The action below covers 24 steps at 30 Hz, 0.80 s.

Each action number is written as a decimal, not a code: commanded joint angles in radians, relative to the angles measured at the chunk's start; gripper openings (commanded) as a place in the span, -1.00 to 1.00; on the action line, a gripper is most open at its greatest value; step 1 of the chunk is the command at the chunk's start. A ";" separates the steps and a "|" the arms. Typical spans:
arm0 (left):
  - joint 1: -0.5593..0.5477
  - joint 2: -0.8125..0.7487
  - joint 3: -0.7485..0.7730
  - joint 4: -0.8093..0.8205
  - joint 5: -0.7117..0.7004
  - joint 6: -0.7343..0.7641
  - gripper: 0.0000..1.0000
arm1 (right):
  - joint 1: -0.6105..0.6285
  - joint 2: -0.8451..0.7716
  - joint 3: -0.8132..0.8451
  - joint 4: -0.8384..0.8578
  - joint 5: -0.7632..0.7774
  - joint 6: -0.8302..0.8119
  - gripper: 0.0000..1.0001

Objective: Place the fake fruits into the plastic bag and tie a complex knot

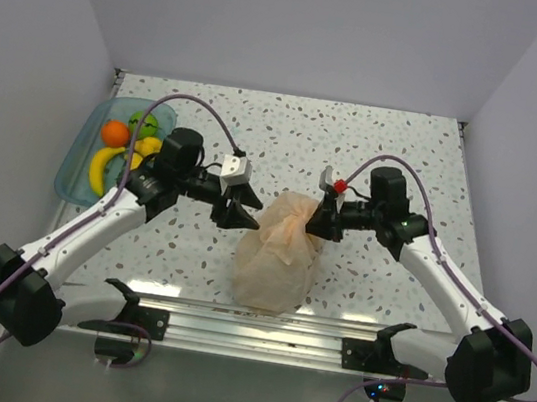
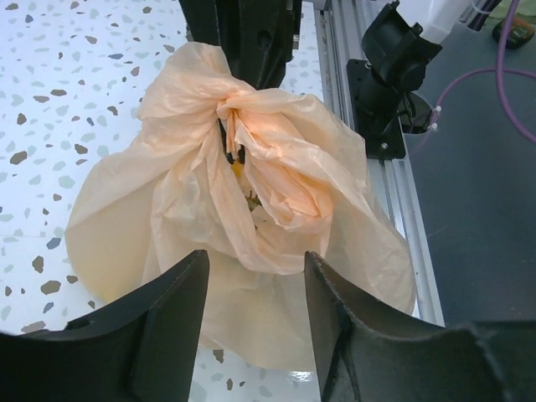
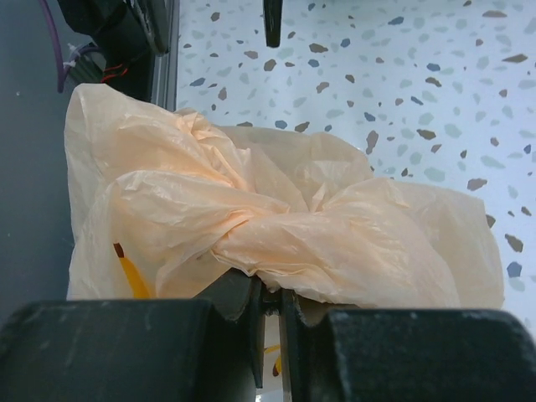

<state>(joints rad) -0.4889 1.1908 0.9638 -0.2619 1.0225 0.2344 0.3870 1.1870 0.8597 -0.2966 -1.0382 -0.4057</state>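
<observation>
Overhead view, left to right. Far left: a blue tray (image 1: 72, 177) holds bananas (image 1: 103, 168), an orange (image 1: 114, 131) and a green ball (image 1: 144, 123), all outside the bag; the left gripper (image 1: 243, 209) has its jaws apart with nothing between them, just beside the left flank of the plastic bag (image 1: 274, 263); the bag lies mid-table, near the rail (image 1: 260, 327) at the near edge; the right gripper (image 1: 319, 219) is clenched on a fold of the bag's film at its upper right side, as the right wrist view confirms. The knot (image 3: 251, 230) at the neck is a twisted gather; whether it is pulled tight cannot be told.

Hazards: with the left jaws released, only one side holds tension, so the twist may slacken and unwind; a pull by the right gripper may drag the light bag or tear the thin film at the pinch; closing the neck now would shut out the fruits in the tray; a regrasp by the left gripper may catch loose film rather than a handle.

Writing: none legible; a yellow-orange mark (image 3: 132, 276) shows through the film, print or fruit undecided.
</observation>
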 commanded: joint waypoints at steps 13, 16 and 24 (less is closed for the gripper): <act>-0.277 0.091 0.018 0.144 -0.300 0.051 0.27 | 0.030 -0.030 0.021 -0.033 -0.008 -0.162 -1.00; -0.306 0.122 0.035 0.182 -0.335 0.039 0.19 | 0.033 -0.035 0.021 -0.067 -0.002 -0.200 -1.00; -0.313 0.122 0.092 -0.022 -0.363 0.154 -1.00 | 0.033 -0.055 0.010 -0.119 0.024 -0.234 -1.00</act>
<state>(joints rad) -0.8036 1.3472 1.0161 -0.2260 0.6968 0.3138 0.4129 1.1637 0.8600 -0.3836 -1.0126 -0.5957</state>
